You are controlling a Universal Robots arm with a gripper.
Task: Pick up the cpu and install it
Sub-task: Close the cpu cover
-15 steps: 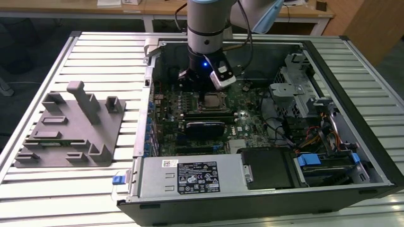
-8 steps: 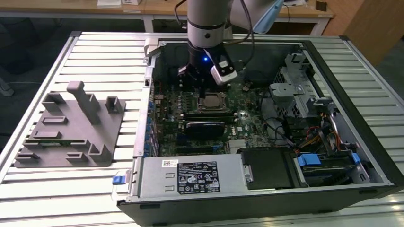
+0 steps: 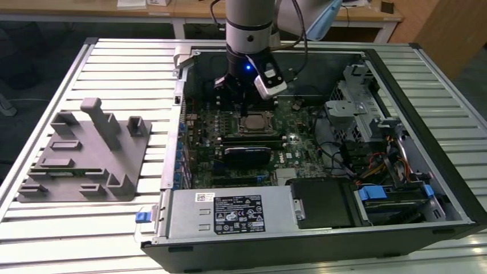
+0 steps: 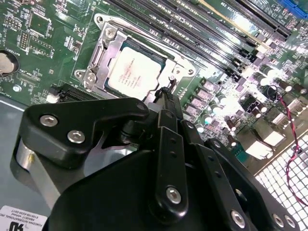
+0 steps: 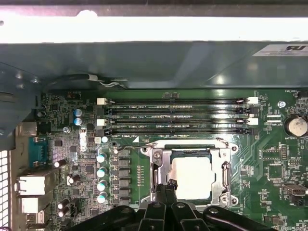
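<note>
Exterior view: one gripper [image 3: 243, 108] on the arm hangs inside the open PC case [image 3: 304, 248], over the motherboard [image 3: 297, 142]. One cpu [image 3: 255, 123] lies flat in its socket, just beside the jaw tips. One grey fixture tray [image 3: 76, 160] sits well apart on the slatted worktop [image 3: 114, 74].

Second wrist view: cpu [image 4: 137, 72] is seated inside the metal socket frame [image 4: 103, 45], silvery lid up. Gripper [image 4: 166, 96] tip is at the frame's edge, and the jaws are not on the chip.

First wrist view: cpu [image 5: 192, 178] is in the socket. Gripper [image 5: 168, 186] jaws look pressed together with nothing between them. Four memory slots [image 5: 178, 115] run beside the socket, all empty.

Handling, as a judgement: light, stiff, thin and fragile underneath, with a smooth lid that is likely slippery. Take it by two opposite edges and keep it level.
</note>
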